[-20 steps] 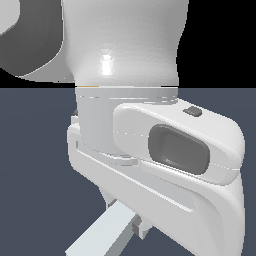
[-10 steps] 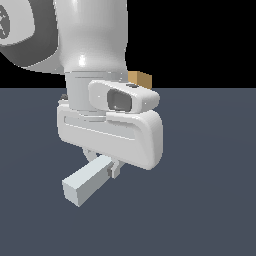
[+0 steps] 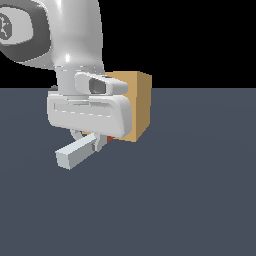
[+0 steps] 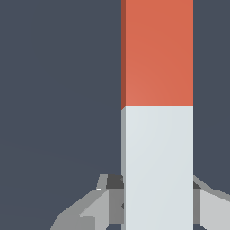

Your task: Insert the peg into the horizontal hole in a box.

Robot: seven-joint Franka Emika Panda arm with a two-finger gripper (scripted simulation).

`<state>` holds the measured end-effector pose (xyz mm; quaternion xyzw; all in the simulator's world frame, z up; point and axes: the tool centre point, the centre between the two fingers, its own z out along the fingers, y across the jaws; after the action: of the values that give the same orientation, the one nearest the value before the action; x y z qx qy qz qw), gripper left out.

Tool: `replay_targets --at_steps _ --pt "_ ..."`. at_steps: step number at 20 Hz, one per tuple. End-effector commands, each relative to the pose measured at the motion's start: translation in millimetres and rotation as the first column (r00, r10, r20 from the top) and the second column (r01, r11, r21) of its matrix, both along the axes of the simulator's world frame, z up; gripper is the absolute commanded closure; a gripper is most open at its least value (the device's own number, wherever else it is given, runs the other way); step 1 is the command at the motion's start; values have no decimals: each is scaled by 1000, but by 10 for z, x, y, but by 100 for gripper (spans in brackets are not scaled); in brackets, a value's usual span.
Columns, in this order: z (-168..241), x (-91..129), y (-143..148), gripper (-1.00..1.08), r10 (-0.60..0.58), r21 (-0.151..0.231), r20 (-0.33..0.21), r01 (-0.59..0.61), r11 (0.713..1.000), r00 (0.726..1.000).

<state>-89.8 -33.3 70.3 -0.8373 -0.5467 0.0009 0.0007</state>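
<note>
Gripping the peg (image 3: 76, 152) mid-length, the gripper (image 3: 92, 142) is closed on it; its red end points toward the box (image 3: 135, 102). The hole is hidden.

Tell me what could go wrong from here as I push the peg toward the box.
1. The hole is not visible in either view: the gripper body hides the box face nearest it, so alignment cannot be checked and the red end could strike solid wall.
2. The fingers grip the peg on its pale half, with the red half cantilevered ahead, so contact might tilt or slide it in the grasp.
</note>
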Motion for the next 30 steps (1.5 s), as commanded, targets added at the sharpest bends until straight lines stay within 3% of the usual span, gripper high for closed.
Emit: replay_targets --at_steps 1,9,23,30 --pt "35 -81 105 108 20 0 2 -20 1000 1000" --pt "73 -208 261 108 49 0 2 -49 999 999" --pt "55 -205 249 108 45 0 -2 -45 999 999" --pt "57 -133 452 108 45 0 -1 -45 999 999"
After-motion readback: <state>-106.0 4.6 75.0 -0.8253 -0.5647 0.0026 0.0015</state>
